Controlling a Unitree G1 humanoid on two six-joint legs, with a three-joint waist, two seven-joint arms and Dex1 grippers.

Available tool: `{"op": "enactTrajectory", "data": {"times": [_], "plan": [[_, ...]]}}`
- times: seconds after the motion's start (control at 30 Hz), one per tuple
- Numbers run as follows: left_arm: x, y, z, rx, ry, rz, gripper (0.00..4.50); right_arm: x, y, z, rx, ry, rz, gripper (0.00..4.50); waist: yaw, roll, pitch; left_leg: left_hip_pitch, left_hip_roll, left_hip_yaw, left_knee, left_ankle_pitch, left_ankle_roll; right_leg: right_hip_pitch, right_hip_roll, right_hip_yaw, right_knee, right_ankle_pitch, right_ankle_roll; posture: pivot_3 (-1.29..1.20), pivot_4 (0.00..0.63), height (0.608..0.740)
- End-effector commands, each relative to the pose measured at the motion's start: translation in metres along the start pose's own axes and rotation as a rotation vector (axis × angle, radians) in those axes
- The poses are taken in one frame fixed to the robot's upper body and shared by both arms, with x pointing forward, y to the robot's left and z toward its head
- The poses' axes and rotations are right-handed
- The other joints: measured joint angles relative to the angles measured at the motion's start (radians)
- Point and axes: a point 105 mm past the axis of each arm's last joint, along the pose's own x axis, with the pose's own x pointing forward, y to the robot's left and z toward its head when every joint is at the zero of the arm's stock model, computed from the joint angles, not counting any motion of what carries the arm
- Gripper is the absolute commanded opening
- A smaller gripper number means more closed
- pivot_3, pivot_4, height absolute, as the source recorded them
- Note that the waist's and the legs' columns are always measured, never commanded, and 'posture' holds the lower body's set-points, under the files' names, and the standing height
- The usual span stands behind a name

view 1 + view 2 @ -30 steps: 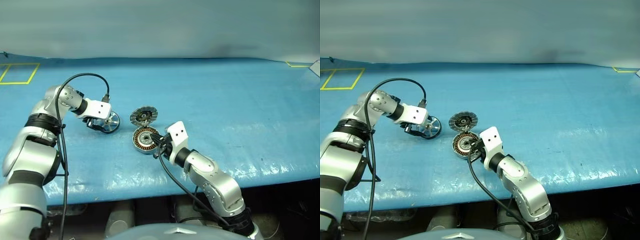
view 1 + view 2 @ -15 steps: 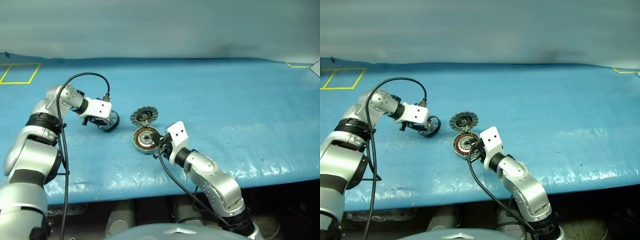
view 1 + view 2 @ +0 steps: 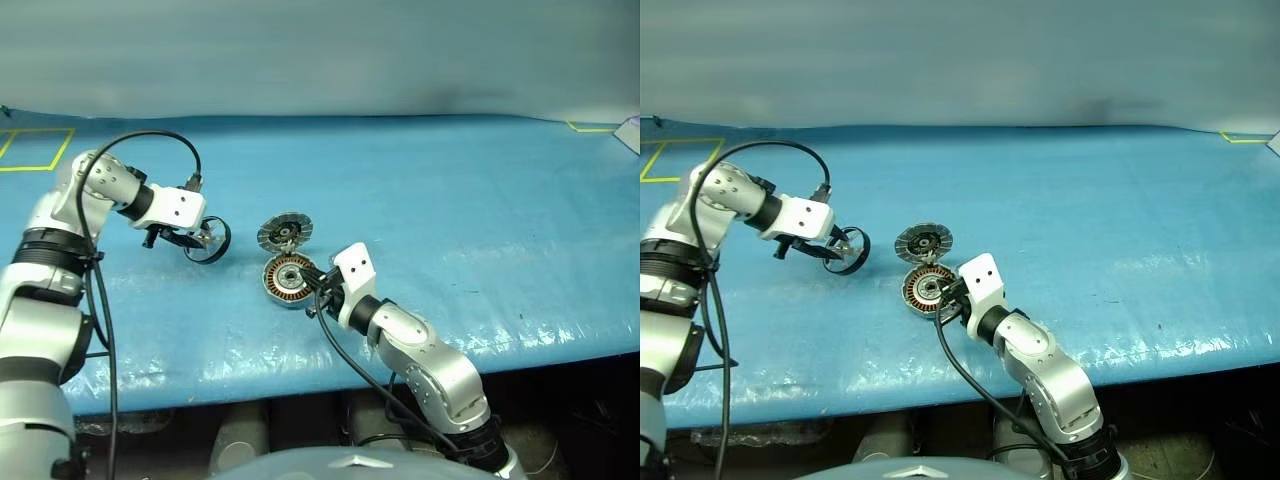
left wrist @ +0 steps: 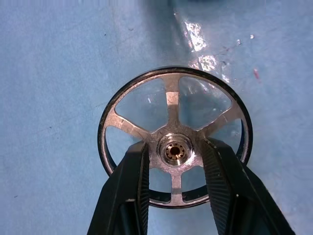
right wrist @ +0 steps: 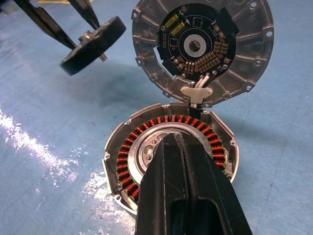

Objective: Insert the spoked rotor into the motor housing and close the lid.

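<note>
In the left eye view the left gripper (image 3: 196,239) had lifted the spoked rotor (image 3: 207,241) off the blue table (image 3: 450,200), so insertion could follow. In the left wrist view its fingers (image 4: 131,181) pinched the hub. In the right wrist view the closed right gripper (image 5: 182,181) rested on the motor housing (image 5: 124,152), lid (image 5: 203,44) open.

Shiny metal spoked rotor (image 4: 174,142), copper-wound motor housing (image 5: 171,156), glossy blue table cover (image 3: 450,200)

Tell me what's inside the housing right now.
Inside the housing: a ring of copper windings around a silver centre. The shut right gripper covers the centre's near part. The rotor isn't in yet; the left gripper holds it.
</note>
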Motion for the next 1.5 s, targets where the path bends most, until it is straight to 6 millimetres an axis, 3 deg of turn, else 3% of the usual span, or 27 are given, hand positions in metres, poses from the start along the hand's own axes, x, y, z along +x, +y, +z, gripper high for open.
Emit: {"op": "enactTrajectory", "data": {"times": [0.03,0.3,0.6,0.97,1.5], "plan": [[-0.012,-0.01,0.022,0.031,-0.059,0.003,1.44,-0.011,-0.005,0.011,-0.035,-0.057,0.02,0.0,0.0,0.0,0.0,0.0,0.0,0.0,0.0,0.0,0.0,0.0,0.0,0.0,0.0,0.0,0.0,0.0,0.15,0.74],[0.002,-0.041,0.053,-0.05,-0.183,-0.02,1.44,-0.049,-0.024,0.001,-0.097,-0.07,0.119,0.0,0.004,0.0,0.0,0.002,0.001,0.001,0.001,0.0,0.0,0.002,0.001,0.0,0.001,-0.001,-0.001,0.0,0.15,0.74],[0.021,-0.039,0.1,-0.127,-0.337,0.002,1.44,-0.057,-0.022,-0.019,-0.075,-0.062,0.153,0.0,0.008,0.0,0.0,0.004,0.002,0.002,0.002,0.0,0.0,0.002,0.002,0.001,0.002,-0.001,-0.001,0.0,0.15,0.74],[0.041,-0.007,0.11,-0.146,-0.274,0.031,1.44,-0.055,-0.02,-0.027,-0.05,-0.068,0.187,0.0,0.017,0.0,0.0,0.003,0.001,0.002,0.003,0.0,0.0,0.003,0.002,0.002,0.003,-0.001,-0.001,0.0,0.15,0.74],[0.064,0.0,0.108,-0.119,-0.214,0.023,1.44,-0.051,-0.018,-0.029,-0.048,-0.067,0.175,0.0,0.017,0.0,0.0,0.003,0.001,0.002,0.003,0.0,0.0,0.002,0.003,0.002,0.003,-0.001,-0.001,0.0,0.15,0.74]]}}
